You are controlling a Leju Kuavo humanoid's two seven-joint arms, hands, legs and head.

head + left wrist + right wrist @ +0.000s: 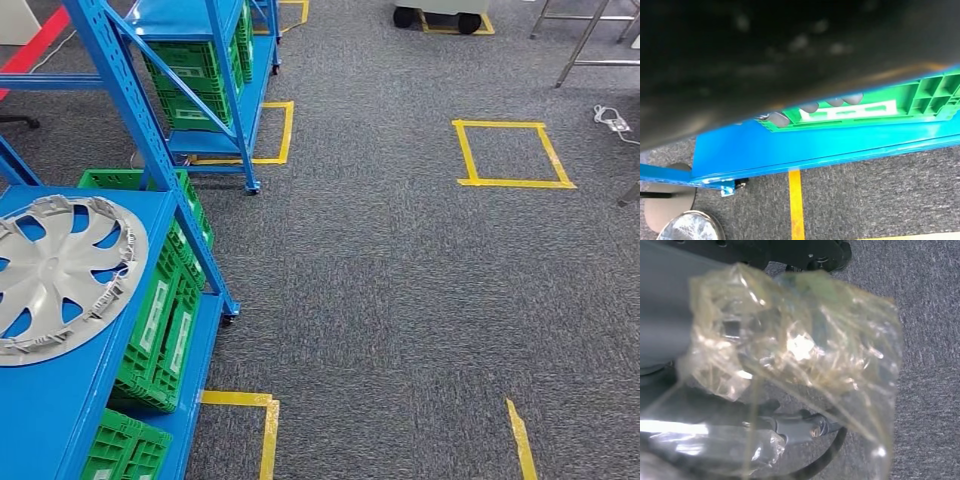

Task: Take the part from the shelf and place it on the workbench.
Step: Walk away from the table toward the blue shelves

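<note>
The part point(60, 272), a single silver wheel cover with curved spokes, lies flat on the top board of the near blue shelf point(45, 410), close to that board's outer edge, and nothing of mine touches it. Under that board I see several green crates in the head view: some point(162, 310) standing on the lower board just below the part, and more lower and nearer to me. Beyond the near blue shelf stands a second blue shelf point(226, 60), which carries more stacks of green crates point(198, 85). On the grey carpet point(377, 290) I count one complete square of yellow tape point(513, 152) well away from the near blue shelf, plus yellow tape corners at the feet of both shelves. My left wrist view looks along the edge of a blue shelf board point(821, 145) with a green crate point(881, 107) on it and one yellow tape strip on the carpet beneath; a dark blur covers much of it, and I cannot tell how my left hand is set. My right hand point(764, 335) is wrapped in crinkled clear plastic, hanging over the carpet, and I cannot tell whether it is clenched or released.
</note>
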